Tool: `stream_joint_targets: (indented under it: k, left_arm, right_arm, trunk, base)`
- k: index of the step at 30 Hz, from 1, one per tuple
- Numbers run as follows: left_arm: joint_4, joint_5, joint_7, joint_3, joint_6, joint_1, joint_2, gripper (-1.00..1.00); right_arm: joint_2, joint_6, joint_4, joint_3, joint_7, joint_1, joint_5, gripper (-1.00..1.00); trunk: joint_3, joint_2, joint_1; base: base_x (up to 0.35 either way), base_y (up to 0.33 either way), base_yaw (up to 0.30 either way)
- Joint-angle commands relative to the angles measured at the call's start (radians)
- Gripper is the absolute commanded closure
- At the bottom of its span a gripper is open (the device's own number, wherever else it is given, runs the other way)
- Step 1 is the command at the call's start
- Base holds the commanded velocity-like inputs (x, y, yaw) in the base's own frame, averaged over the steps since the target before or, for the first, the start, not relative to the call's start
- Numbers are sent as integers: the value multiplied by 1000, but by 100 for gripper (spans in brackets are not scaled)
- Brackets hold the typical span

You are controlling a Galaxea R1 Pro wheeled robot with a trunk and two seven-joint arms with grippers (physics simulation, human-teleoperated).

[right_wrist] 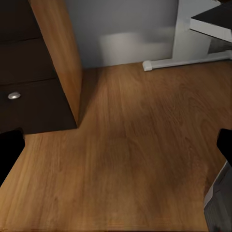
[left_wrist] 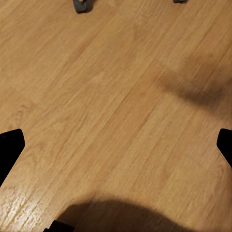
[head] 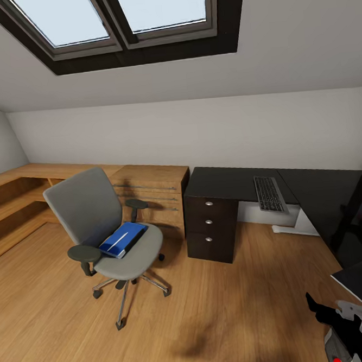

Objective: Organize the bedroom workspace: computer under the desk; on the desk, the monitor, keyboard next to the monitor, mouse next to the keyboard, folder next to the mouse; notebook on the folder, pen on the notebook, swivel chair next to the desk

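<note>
Overhead, the blue folder (head: 123, 239) is seen lying on the swivel chair (head: 100, 225) seat, the keyboard (head: 269, 193) on the black tabletop (head: 224, 180); both wrist views show bare wood floor (left_wrist: 116, 106) between wide-spread pincer fingers, left (left_wrist: 10, 147) and right (right_wrist: 9, 145), holding nothing

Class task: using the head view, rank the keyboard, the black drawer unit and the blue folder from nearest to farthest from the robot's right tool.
1. keyboard, on the desk, above the right tool.
2. drawer unit, centre, under the desk's end.
3. folder, left, on the swivel chair seat.
</note>
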State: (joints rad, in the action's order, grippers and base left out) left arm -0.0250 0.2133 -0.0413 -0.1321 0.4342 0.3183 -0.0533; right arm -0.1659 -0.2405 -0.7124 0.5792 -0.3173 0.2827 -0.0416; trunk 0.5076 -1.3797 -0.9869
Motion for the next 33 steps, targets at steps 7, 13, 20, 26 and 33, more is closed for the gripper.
stream_joint_targets:
  k: [7, 13, 20, 26, 33]
  left_arm:
    - [0, -5, -2, -8, 3, 1, 0, -100]
    - [0, -5, -2, -8, 3, 1, 0, -100]
    - [0, -5, -2, -8, 3, 0, 0, -100]
    - [0, -5, -3, -8, 3, 1, 1, -100]
    - [0, -5, -3, -8, 3, 1, 1, -100]
  right_arm:
    - [55, -1, -1, -50, 16, 1, 106, -100]
    - [104, -1, -1, -66, 117, 1, 162, -100]
    - [139, -13, 0, -70, 240, 1, 173, -100]
    - [146, -23, 1, -68, 277, 1, 144, -100]
    - [148, -26, 2, -69, 284, 1, -24, -100]
  trunk:
    - [1, -1, 0]
    - [1, -1, 0]
    - [1, -1, 0]
    - [1, -1, 0]
    - [1, -1, 0]
  base:
    - [0, 0, 0]
    - [0, 0, 0]
    - [0, 0, 0]
    - [0, 0, 0]
    - [0, 0, 0]
